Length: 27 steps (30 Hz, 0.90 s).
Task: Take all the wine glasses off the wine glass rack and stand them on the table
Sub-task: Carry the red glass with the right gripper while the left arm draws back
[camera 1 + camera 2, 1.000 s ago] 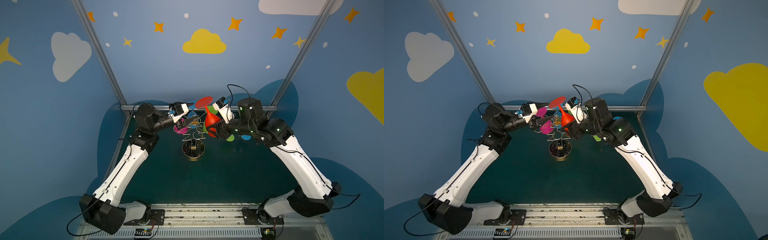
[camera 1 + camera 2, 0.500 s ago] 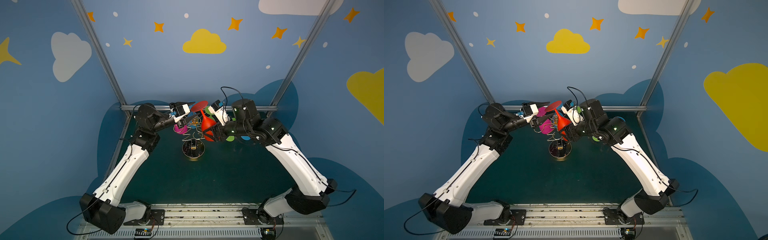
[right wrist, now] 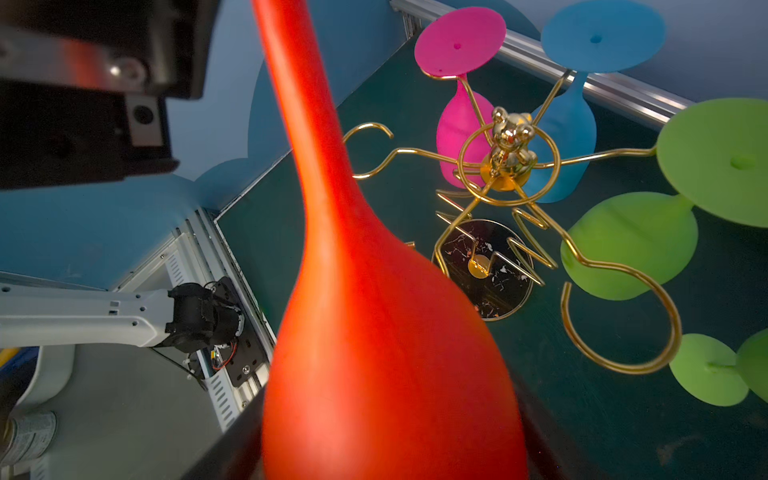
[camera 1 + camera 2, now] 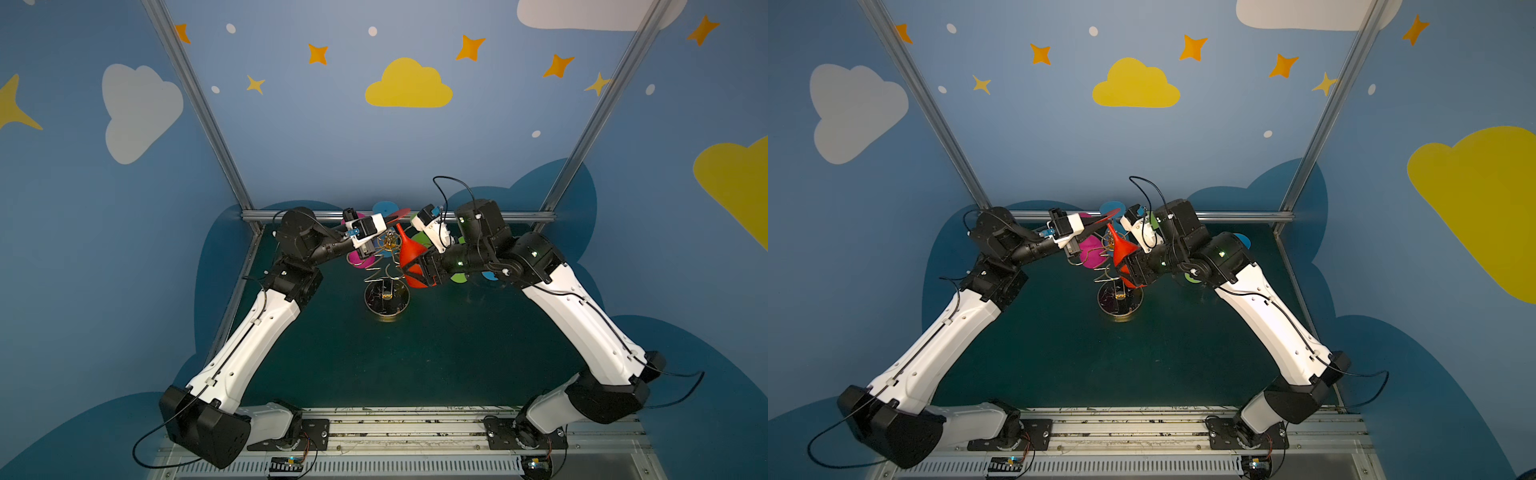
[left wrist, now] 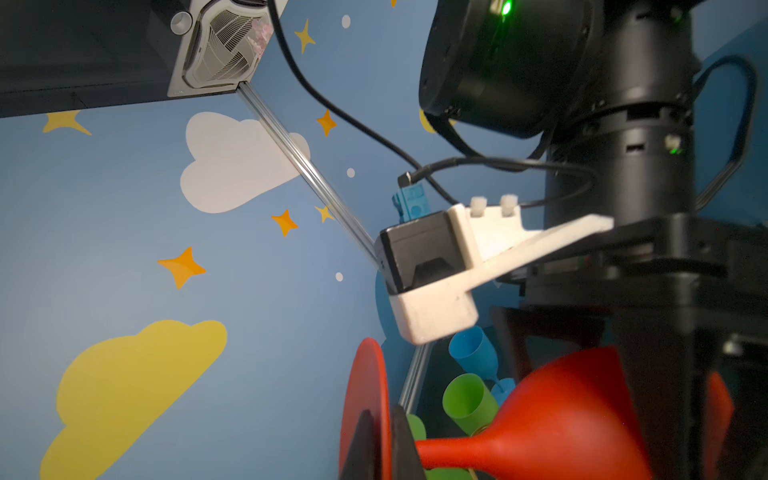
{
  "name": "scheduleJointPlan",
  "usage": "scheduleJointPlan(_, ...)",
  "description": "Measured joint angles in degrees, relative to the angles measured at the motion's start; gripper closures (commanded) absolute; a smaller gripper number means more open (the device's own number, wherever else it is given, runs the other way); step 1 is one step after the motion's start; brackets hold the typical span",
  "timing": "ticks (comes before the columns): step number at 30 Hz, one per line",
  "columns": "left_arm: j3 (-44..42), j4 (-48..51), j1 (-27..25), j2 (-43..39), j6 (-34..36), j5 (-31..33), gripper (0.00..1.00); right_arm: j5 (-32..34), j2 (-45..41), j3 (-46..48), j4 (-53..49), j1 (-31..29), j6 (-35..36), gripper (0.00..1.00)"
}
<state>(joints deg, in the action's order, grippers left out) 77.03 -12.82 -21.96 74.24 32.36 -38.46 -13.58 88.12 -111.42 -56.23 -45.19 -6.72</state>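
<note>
The red wine glass (image 4: 411,253) (image 4: 1124,249) hangs upside down, tilted, beside the gold wine glass rack (image 4: 386,297) (image 4: 1120,301). My right gripper (image 4: 419,270) (image 3: 390,457) is shut on its bowl (image 3: 374,332), a dark jaw on each side. My left gripper (image 4: 388,219) (image 5: 380,440) is shut on the edge of the glass's round red foot (image 5: 365,395). In the right wrist view the red stem passes in front of the rack (image 3: 508,137) and sits in none of its wire loops.
A pink glass (image 3: 457,124), a blue glass (image 3: 557,145) and a green glass (image 3: 627,245) hang upside down on the rack. Another green glass (image 4: 459,277) and a blue one (image 4: 490,275) stand on the dark mat under the right arm. The back rail (image 4: 519,216) runs close behind.
My left gripper has shut on the red foot. The right arm has carried the red glass to the left, closer to the left gripper and the rack.
</note>
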Motion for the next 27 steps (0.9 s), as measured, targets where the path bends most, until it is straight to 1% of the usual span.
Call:
scheduleJointPlan(3,0.0,-0.39,-0.02,-0.02,0.07,0.85,0.97,-0.5,-0.42,0.0,0.35,-0.02,-0.85,0.43)
scheduleJointPlan(5,0.0,-0.63,-0.11,-0.02,-0.28,1.75,0.97,-0.52,-0.96,0.33,0.83,0.02,-1.18,0.33)
scheduleJointPlan(7,0.0,-0.72,-0.31,-0.09,-1.49,3.02,0.97,-0.42,-2.43,2.14,2.75,0.42,-1.6,0.25)
scheduleJointPlan(9,-0.35,-1.03,-0.61,-0.22,-4.74,5.46,0.97,-0.28,-5.46,5.49,6.38,1.14,-2.1,0.19)
scheduleJointPlan(12,-1.22,-2.08,-1.16,-0.48,-11.04,9.51,0.97,-0.46,-12.11,12.46,13.27,2.75,-2.4,0.16)
scheduleJointPlan(15,-1.46,-2.56,-0.59,-0.55,-16.68,13.64,0.97,-0.26,-20.35,19.47,18.4,5.16,-2.82,0.16)
scheduleJointPlan(20,-1.57,-2.67,-0.17,-0.55,-24.15,17.88,0.97,0.85,-30.73,24.98,24.22,7.89,-3.61,0.17)
scheduleJointPlan(24,-1.81,-2.67,-0.17,-0.52,-28.17,18.67,0.97,2.08,-34.97,28.46,26.8,8.76,-4.68,0.2)
scheduleJointPlan(27,-1.84,-2.69,-0.17,-0.52,-30.4,18.62,0.97,2.71,-34.6,30.58,28.81,9.03,-5.68,0.23)
